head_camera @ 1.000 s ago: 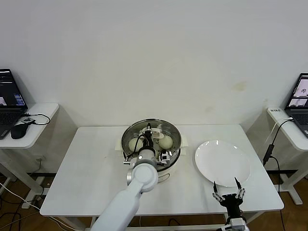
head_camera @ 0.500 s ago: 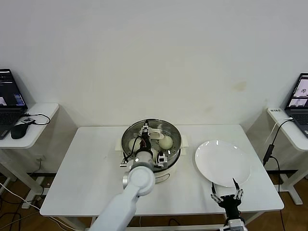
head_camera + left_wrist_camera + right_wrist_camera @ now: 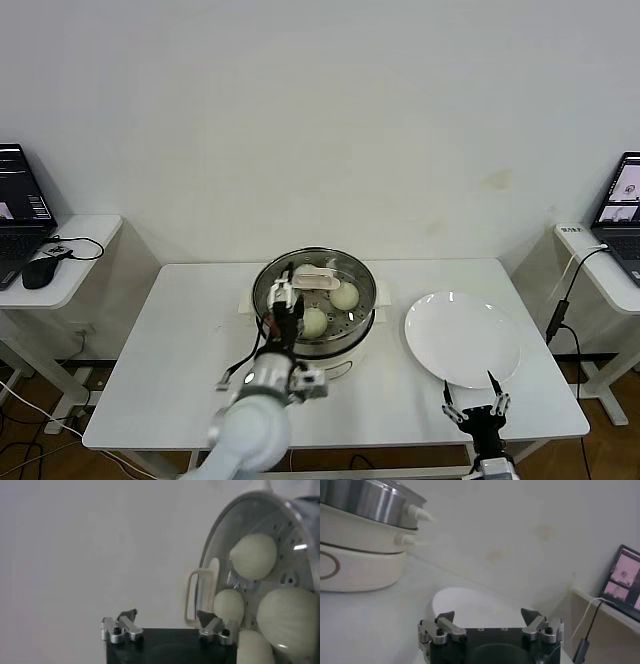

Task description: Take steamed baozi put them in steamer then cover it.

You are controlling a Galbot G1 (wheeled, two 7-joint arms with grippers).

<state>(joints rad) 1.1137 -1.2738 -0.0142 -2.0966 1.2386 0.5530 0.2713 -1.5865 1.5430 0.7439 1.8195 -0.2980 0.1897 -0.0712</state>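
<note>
The steamer (image 3: 345, 345) stands mid-table with the glass cover (image 3: 355, 268) lying on it, cream handle (image 3: 315, 275) on top. Several baozi show through the glass, one (image 3: 344, 295) toward the right and one (image 3: 314, 322) nearer me. My left gripper (image 3: 284, 298) is open and empty, just in front of the steamer's near left rim. In the left wrist view my left gripper (image 3: 167, 616) stands apart from the handle (image 3: 199, 597), with baozi (image 3: 253, 556) under the cover (image 3: 220, 540). My right gripper (image 3: 477, 412) is open and empty at the table's front edge.
A flat white plate (image 3: 462, 338) lies right of the steamer, bare; it also shows in the right wrist view (image 3: 470, 602) ahead of my right gripper (image 3: 488, 614), with the steamer (image 3: 365, 530) farther off. Side desks with laptops (image 3: 20, 210) stand at both sides.
My left gripper has let go of the cover's handle and drawn back toward the table's front. The cover stays on the steamer. The right gripper has barely moved.
</note>
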